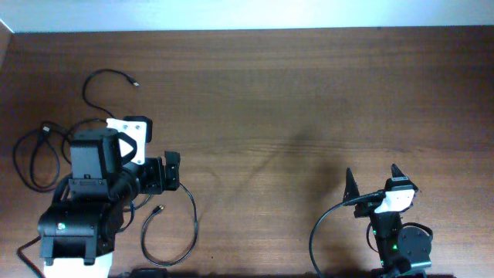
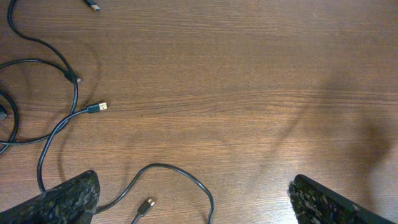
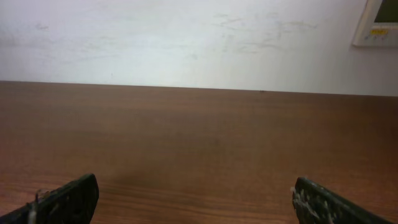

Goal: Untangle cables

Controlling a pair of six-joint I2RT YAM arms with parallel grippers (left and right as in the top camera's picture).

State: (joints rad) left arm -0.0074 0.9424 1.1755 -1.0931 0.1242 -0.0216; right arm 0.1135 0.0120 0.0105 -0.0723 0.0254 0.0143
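Note:
Thin black cables lie in loose loops, some crossing each other, on the left of the wooden table. One (image 1: 99,77) curls at the back left and ends in a metal plug. One (image 1: 35,158) loops at the far left. One (image 1: 185,228) loops at the front, its plug just below my left gripper (image 1: 171,171). In the left wrist view the left gripper (image 2: 193,202) is open and empty above the front cable (image 2: 180,171), whose plug (image 2: 148,204) lies between the fingers. A USB plug (image 2: 96,108) lies farther out. My right gripper (image 1: 372,179) is open and empty at the front right, showing no cable in its wrist view (image 3: 196,202).
The left arm's black base (image 1: 77,224) stands at the front left, over part of the cables. The right arm's thick black cord (image 1: 316,235) curves beside its base. A pale wall (image 3: 186,37) rises behind the table's far edge.

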